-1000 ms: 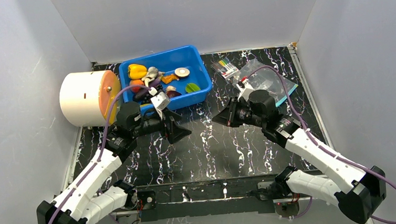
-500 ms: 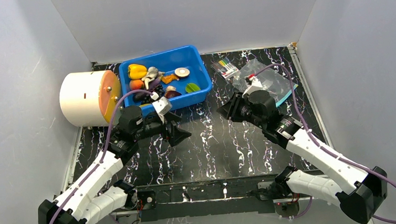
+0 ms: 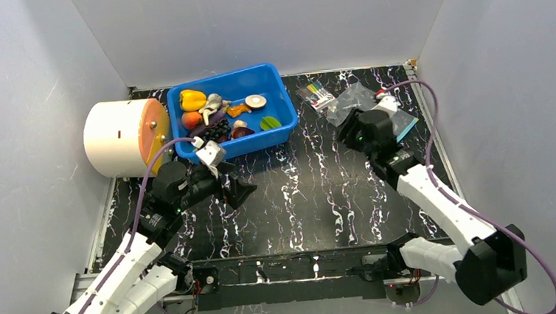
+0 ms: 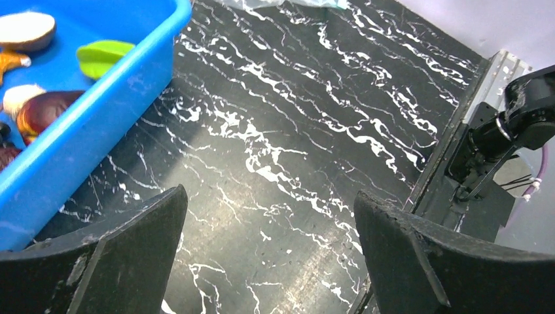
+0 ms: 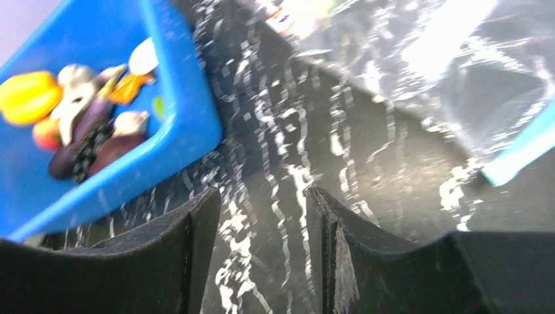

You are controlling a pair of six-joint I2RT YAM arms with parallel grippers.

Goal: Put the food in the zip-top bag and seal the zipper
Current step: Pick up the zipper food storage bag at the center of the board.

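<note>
My left pincer (image 3: 233, 185) hangs released, its two black fingers (image 4: 111, 261) spread wide with only the black, white-veined marble-pattern table (image 3: 315, 199) showing between them. The food (image 3: 216, 113), small plastic toy pieces of many colours, among them a yellow pepper (image 3: 192, 99), an orange fruit (image 3: 191, 119) and a green slice (image 3: 270, 122), lies heaped in the blue rectangular plastic bin (image 3: 263, 139) at the far left of the table. That bin stands just beyond this pincer on its far side, its near wall filling the left of my left wrist view. My right pincer (image 3: 348, 128) is also unclenched, the fingers (image 5: 196, 229) parted over bare table and gripping nothing. The clear, floppy zip-top bag (image 3: 356, 96) lies flat at the far right of the table, just past the fingertips and a little to their right; from above, my wrist covers part of it. Its zipper (image 3: 407, 126), the thin teal-blue strip along one edge, sits on the bag's right side and shows as a blurred blue band at the right edge of my right wrist view. Whether the fingertips touch the plastic I cannot tell. A small clear packet of coloured markers (image 3: 318, 93) rests just left of the bag.
</note>
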